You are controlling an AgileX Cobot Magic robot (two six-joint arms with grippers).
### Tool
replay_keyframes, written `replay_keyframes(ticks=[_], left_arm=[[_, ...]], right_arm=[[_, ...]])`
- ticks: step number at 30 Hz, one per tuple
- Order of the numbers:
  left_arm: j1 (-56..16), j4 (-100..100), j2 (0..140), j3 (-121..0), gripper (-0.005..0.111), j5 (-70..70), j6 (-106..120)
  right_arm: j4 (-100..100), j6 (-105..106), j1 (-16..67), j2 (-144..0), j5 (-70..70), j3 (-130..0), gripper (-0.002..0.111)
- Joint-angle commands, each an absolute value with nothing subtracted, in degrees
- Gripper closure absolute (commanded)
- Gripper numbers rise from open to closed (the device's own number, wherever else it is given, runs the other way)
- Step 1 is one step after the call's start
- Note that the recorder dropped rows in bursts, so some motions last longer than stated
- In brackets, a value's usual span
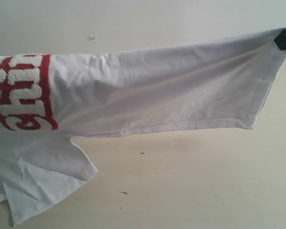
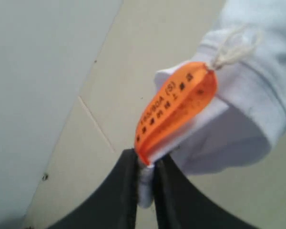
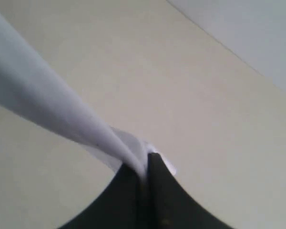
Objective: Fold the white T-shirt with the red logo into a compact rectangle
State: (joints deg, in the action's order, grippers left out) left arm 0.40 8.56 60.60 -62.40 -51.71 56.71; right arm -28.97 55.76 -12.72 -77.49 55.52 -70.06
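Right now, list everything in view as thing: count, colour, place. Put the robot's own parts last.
T-shirt: 1, white, held up and stretched across the exterior view, one sleeve hanging low on the left.
logo: 1, white letters on red, on the T-shirt at the left edge of the exterior view.
tag: 1, orange with dark print, on the T-shirt right by the left fingers.
string: 1, white, looped through the tag.
table: 1, beige, under the T-shirt.
specks: 2, dark, on the table below the T-shirt.
backdrop: 1, grey-white, beyond the table.
left fingers: 2, black, shut on the T-shirt beside the tag.
right fingers: 2, black, shut on the T-shirt's far corner.
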Motion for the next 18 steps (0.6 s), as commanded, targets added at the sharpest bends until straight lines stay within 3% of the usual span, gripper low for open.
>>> replay_keyframes(ticks=[1,9,18], left_arm=[[0.61,1.71,65.46,-62.64,0.107,-54.36,62.81],[2.79,1.71,76.16,-62.64,0.107,-47.07,62.90],[2.79,1.84,84.66,-62.64,0.107,-17.75,62.77]], right_arm=[[-26.33,45.31,-12.67,-81.04,54.10,-69.93,0.108],[-25.19,43.34,-12.67,-89.06,53.91,-73.96,0.108],[-23.72,48.10,-12.67,-97.20,38.71,-76.33,0.108]])
